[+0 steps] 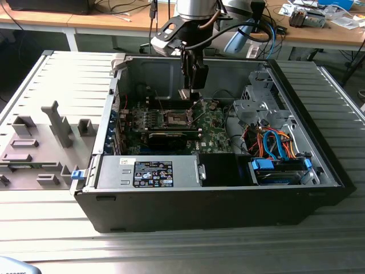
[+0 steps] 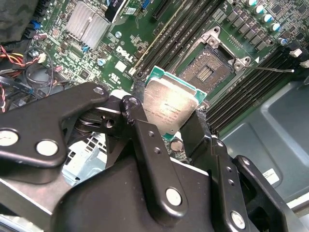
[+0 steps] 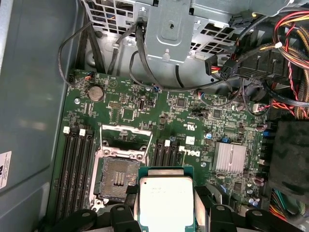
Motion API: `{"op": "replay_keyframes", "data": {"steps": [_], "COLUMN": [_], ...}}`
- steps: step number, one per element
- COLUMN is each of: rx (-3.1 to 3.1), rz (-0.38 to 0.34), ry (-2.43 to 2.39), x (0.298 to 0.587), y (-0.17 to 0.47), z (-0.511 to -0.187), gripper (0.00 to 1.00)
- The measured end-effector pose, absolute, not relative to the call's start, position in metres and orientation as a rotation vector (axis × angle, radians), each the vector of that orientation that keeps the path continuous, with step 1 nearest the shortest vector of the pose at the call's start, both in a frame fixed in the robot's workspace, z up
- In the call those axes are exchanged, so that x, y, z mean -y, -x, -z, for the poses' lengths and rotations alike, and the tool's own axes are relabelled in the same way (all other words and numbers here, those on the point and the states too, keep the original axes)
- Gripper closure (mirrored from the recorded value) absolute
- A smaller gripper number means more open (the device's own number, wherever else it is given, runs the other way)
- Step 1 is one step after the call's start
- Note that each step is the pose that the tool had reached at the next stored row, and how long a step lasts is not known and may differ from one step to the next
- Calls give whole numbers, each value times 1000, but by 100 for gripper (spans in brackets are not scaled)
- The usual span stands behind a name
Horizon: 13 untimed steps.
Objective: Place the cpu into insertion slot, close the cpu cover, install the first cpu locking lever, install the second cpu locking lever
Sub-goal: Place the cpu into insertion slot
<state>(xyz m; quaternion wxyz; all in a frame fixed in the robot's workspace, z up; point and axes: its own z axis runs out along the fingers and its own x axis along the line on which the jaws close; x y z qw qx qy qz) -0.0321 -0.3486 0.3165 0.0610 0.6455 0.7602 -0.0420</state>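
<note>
**A:** What are we looking at in the exterior view?

**B:** We are looking at an open computer case (image 1: 199, 211) lying on a ribbed metal table (image 1: 63, 74). The robot's gripper (image 1: 190, 92) is hanging in the upper middle of the frame, over the green board (image 1: 215, 134) inside the case.

**A:** Is the gripper carrying anything?

**B:** Yes. In both wrist views we are seeing its black fingers (image 2: 140, 130) clamping the chip (image 2: 171, 106) (image 3: 166, 203) by two opposite edges. The chip's silvery top is facing the cameras.

**A:** Where are we finding the chip against the socket?

**B:** The chip is hanging above the board without touching it. In the exterior view the socket (image 1: 175, 118) (image 2: 205, 72) (image 3: 116, 179) is sitting just below the gripper, near the middle of the frame. Its dark centre is lying bare. The cover (image 3: 124, 153) is standing raised at the socket's edge.
</note>
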Motion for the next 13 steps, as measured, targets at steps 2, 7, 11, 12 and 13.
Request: {"op": "replay_keyframes", "data": {"steps": [2,7,11,12,13], "rx": [-2298,-2296,-2293,-2292,-2291], "rz": [129,133,136,137,137], "ry": [-1952,-1952,-1952,-1953,-1953], "x": [349,349,349,349,349], "y": [32,32,32,32,32], "z": [-316,-317,-316,-316,-316], "gripper": [45,45,45,45,45]}}
